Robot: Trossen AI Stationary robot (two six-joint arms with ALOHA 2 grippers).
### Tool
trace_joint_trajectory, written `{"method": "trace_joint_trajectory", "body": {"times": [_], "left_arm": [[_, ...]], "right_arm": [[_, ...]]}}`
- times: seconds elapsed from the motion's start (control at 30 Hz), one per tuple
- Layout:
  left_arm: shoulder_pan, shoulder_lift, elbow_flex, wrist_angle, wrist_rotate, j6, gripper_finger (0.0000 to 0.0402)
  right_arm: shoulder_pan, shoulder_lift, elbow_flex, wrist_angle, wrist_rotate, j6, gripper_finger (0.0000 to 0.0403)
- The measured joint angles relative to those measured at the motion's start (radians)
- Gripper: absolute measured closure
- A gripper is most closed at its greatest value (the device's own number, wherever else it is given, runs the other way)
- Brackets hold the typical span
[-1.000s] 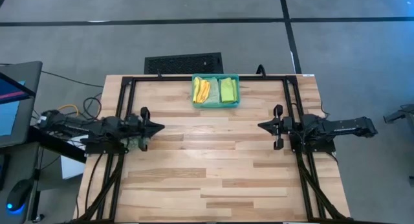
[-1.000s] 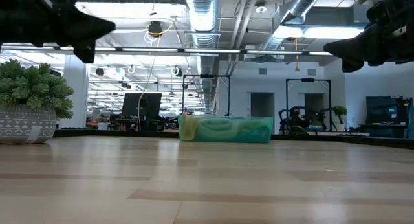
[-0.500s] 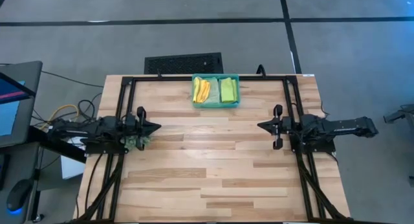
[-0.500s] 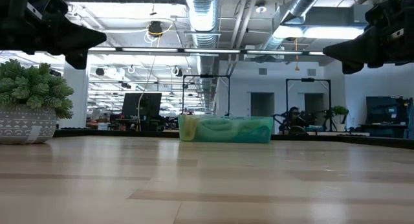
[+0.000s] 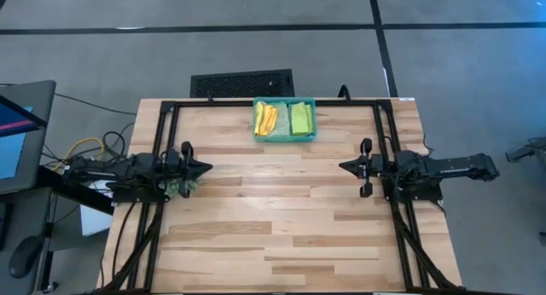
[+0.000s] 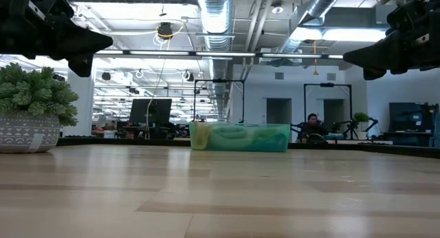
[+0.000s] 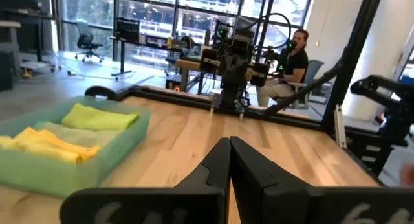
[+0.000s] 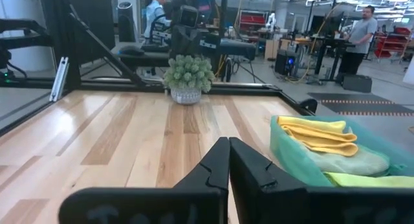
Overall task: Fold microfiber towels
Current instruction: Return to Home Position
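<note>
The microfiber towels lie folded in a teal tray (image 5: 284, 139) at the middle of the table's far edge: a yellow one (image 5: 266, 118) on a pale sage one (image 7: 77, 134), with a lime green one (image 5: 302, 118) beside them. My left gripper (image 5: 209, 168) hangs level above the table's left side, shut and holding nothing, pointing toward the right edge. My right gripper (image 5: 342, 166) hangs level above the right side, shut and holding nothing, pointing toward the left edge. Both stand well apart from the tray.
A small potted plant (image 6: 34, 111) stands on the table under my left arm. A black frame rail (image 5: 273, 102) runs round the table. People (image 7: 294, 52) sit and stand in the room beyond. Bare wood (image 5: 281, 210) lies between the two grippers.
My left gripper has drawn back toward the table's left edge and sunk a little, staying shut. The towels and the tray have kept their place.
</note>
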State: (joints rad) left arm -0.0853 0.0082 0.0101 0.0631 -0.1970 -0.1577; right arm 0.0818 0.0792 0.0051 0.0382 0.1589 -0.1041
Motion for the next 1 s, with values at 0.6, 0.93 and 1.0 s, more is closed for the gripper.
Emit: {"method": "trace_joint_trajectory", "body": {"times": [0.6, 0.93, 1.0], "left_arm": [[0.000, 0.000, -0.003, 0.000, 0.002, -0.199, 0.0401], [0.000, 0.000, -0.003, 0.000, 0.002, -0.201, 0.0401], [0.000, 0.000, -0.003, 0.000, 0.002, -0.201, 0.0402]], "right_arm": [[0.000, 0.000, 0.000, 0.000, 0.000, -0.001, 0.0371], [0.000, 0.000, 0.000, 0.000, 0.000, -0.001, 0.0369], [0.000, 0.000, 0.000, 0.001, 0.000, -0.001, 0.0370]]}}
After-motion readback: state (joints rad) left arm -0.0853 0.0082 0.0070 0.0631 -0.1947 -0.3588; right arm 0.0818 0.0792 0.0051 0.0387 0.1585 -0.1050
